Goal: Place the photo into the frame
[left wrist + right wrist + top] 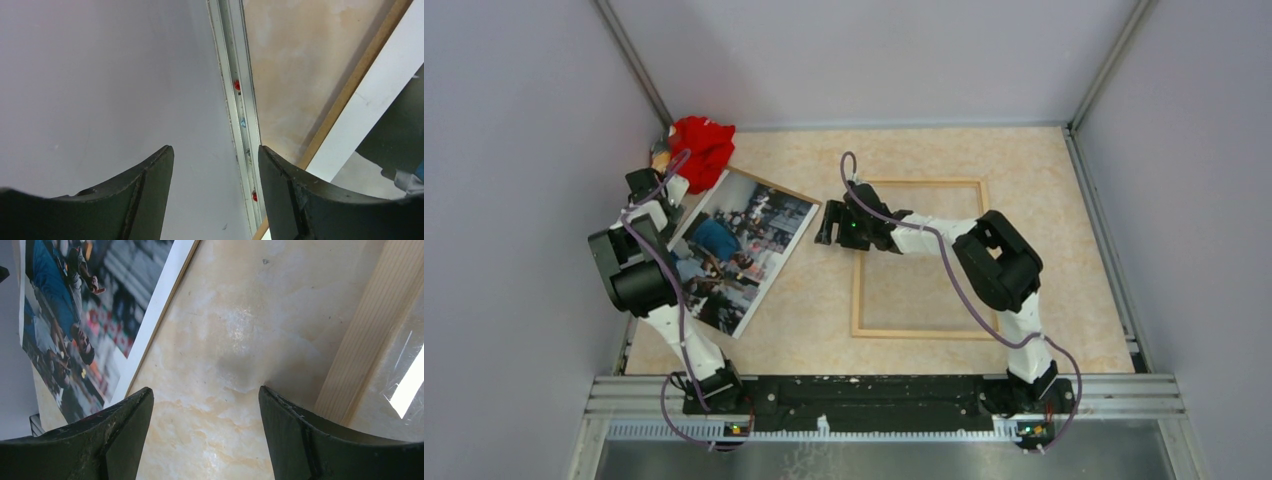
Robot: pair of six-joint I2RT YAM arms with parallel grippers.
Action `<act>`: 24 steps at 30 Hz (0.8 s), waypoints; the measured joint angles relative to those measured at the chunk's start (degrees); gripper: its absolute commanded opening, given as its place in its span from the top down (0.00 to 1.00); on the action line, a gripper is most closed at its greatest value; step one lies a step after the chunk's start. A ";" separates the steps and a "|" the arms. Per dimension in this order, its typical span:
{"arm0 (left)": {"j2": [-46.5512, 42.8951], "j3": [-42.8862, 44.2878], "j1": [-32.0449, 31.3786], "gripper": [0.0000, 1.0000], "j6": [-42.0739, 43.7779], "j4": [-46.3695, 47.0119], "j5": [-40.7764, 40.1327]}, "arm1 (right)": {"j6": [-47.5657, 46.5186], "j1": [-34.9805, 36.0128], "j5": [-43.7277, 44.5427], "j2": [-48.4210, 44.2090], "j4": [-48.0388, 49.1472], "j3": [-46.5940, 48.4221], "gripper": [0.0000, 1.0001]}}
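Note:
The photo [739, 250], a glossy crowd print with a white border, lies face up at the left of the table on a brown backing board [796, 193]. The light-wood frame [857, 290] with its clear pane lies flat at centre right. My right gripper [828, 224] is open and empty, low over bare table between photo and frame. Its wrist view shows the photo [85, 315] to the left and the frame rail [370, 335] to the right of the gripper [205, 405]. My left gripper [652, 172] is open and empty by the photo's far left corner. Its wrist view [215, 165] shows the photo's white border [380, 95].
A red cloth [704, 145] lies in the back left corner, just beyond the left gripper. Grey walls enclose the table on three sides, with an aluminium rail [240, 100] along the left wall. The brown board's edge [360, 75] shows beside the photo's border.

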 measured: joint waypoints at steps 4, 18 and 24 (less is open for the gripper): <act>0.87 -0.61 -0.09 0.31 -0.02 1.77 0.04 | 0.37 0.00 0.00 -0.02 0.68 -0.37 0.24; 0.20 -7.02 -3.19 0.32 0.46 9.99 -3.61 | 2.29 -0.24 -0.07 -0.39 2.45 -1.73 0.24; -2.12 -7.69 -5.60 0.33 -0.07 4.13 -0.07 | 3.45 -0.35 -0.26 -0.76 3.96 -2.91 0.24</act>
